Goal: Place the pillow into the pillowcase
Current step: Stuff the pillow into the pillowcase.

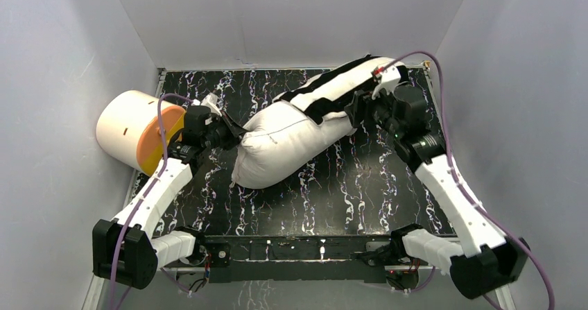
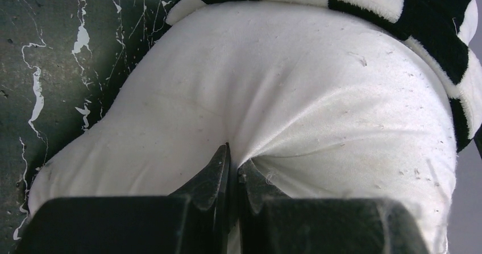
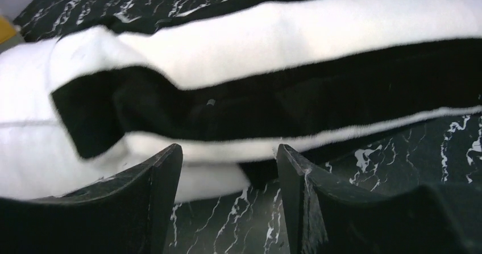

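pinching the pillow [image 2: 295, 95] with my left claw [image 2: 234, 158]; right claw [image 3: 228, 171] spread, pillowcase [image 3: 295, 38] just ahead, lying crosswise.

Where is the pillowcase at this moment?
In the top view, the pillowcase lies far right of centre, sleeved over the far end of the pillow, beside the right gripper.

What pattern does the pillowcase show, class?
Broad black and white stripes run along the pillowcase, clearest in the right wrist view.
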